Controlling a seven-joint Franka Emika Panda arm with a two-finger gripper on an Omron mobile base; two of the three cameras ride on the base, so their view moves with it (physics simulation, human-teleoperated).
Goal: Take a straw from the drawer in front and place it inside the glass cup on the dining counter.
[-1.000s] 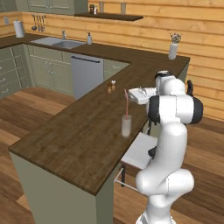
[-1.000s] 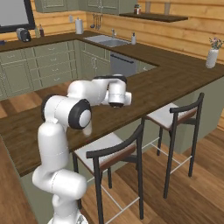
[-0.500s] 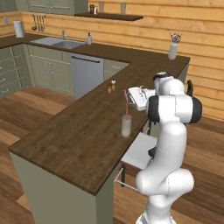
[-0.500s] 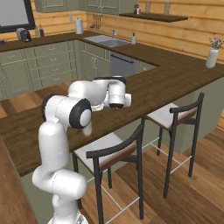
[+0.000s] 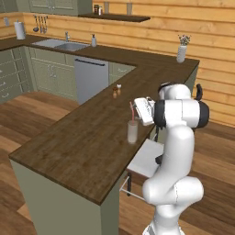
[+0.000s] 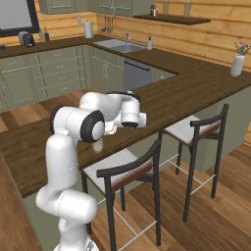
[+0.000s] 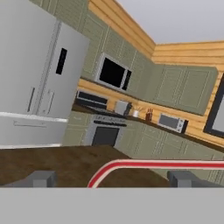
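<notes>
The glass cup (image 5: pixel 132 131) stands on the dining counter (image 5: pixel 82 142) near its right edge. The reddish-pink straw (image 5: pixel 131 113) sticks up out of the cup, leaning slightly. My gripper (image 5: pixel 139 110) hangs just right of the straw's top, level with it, open and holding nothing. In the hand view the straw (image 7: pixel 131 165) shows as a red band crossing between the two spread fingertips (image 7: pixel 40 178), with my gripper (image 7: pixel 113 179) open around it and not touching. The arm hides the cup's upper part in the right base view.
Two small brown shakers (image 5: pixel 116 90) stand farther along the counter. A white vase (image 5: pixel 182 50) with flowers sits at its far corner. Two bar stools (image 6: pixel 127 171) (image 6: pixel 196 130) stand along the counter's near side. The sink (image 5: pixel 64 45) is at the back left.
The hand has drifted slightly down and nearer beside the straw's top. The jaws have opened and let go of the straw, which has moved down; the cup has not moved.
</notes>
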